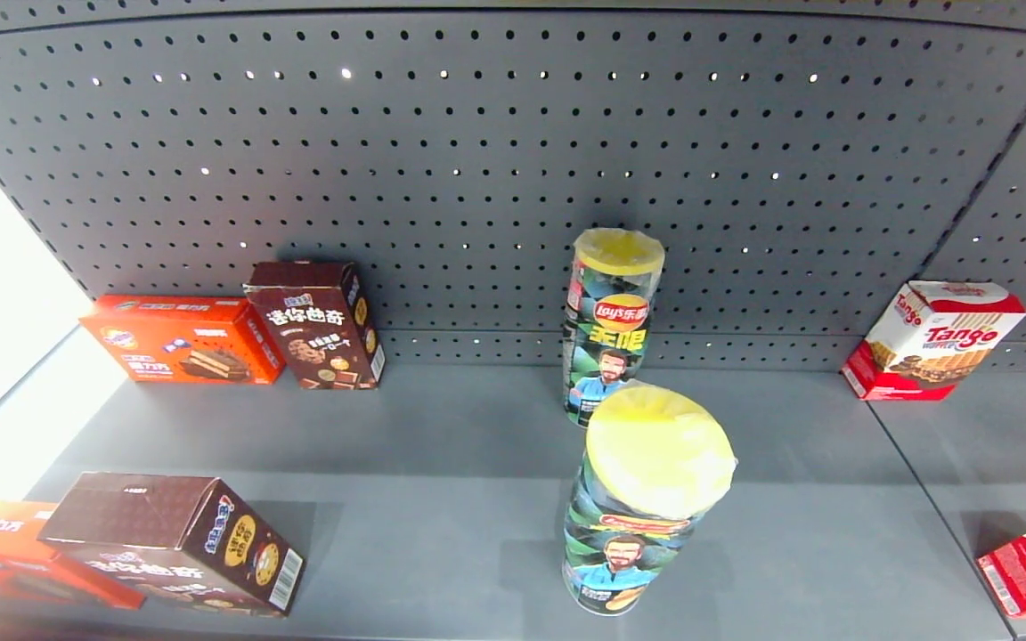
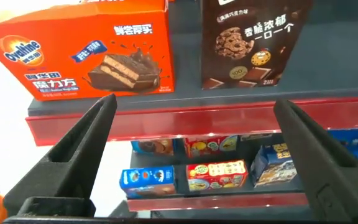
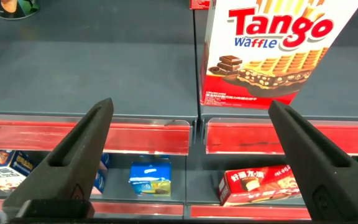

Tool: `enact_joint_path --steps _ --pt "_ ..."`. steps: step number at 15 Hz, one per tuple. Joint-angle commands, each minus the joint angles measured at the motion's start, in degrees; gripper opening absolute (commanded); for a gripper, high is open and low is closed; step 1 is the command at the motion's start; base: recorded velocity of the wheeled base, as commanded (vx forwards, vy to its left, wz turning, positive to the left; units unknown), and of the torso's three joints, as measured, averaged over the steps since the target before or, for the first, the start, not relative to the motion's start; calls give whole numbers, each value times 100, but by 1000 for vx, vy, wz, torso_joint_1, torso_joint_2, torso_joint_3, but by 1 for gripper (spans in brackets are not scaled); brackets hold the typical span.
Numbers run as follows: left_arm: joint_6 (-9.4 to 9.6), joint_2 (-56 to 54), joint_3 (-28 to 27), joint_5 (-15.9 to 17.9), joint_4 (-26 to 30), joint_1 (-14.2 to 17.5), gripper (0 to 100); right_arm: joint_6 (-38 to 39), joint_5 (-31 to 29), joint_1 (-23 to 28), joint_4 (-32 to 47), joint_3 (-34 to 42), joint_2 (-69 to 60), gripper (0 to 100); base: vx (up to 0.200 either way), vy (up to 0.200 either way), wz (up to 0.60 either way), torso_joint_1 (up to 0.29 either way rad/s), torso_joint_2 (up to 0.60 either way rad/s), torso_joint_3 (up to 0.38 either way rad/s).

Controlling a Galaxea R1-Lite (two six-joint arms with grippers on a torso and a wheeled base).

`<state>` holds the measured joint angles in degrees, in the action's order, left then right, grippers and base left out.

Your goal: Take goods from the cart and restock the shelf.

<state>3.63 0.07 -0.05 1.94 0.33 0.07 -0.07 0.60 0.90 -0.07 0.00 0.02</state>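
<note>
The grey shelf [image 1: 442, 499] carries two tall chip cans with yellow lids, one at the back [image 1: 611, 320] and one near the front [image 1: 642, 507]. Orange cake boxes [image 1: 182, 338] and brown cookie boxes [image 1: 317, 322] stand at the left, with red-and-white wafer boxes [image 1: 936, 340] at the right. My left gripper [image 2: 194, 104] is open and holds nothing, level with the shelf's front edge below an orange cake box [image 2: 79, 50] and a brown cookie box [image 2: 253, 40]. My right gripper [image 3: 190, 104] is open with nothing in it, just before the front edge and left of a wafer box [image 3: 266, 50].
A red price strip [image 2: 185, 121] runs along the shelf's front edge, also the red strip [image 3: 135, 137]. Below it a lower shelf holds small snack boxes [image 2: 216, 175] and a blue pack [image 3: 150, 178]. A perforated back panel [image 1: 477, 160] closes the shelf behind.
</note>
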Motion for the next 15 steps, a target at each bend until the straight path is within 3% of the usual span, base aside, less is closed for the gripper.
enact_joint_path --steps 1,4,15 --pt "23 -7 5 114 -7 1 100 -1 2 -2 -1 0 -2 100 0 0 0 0 0 0" --pt "-170 -7 -4 96 -7 1 100 -1 2 -2 -1 0 -2 100 0 0 0 0 0 0" --pt "-179 -7 -4 87 -7 1 100 -1 2 -2 -1 0 -2 100 0 0 -55 1 1 0"
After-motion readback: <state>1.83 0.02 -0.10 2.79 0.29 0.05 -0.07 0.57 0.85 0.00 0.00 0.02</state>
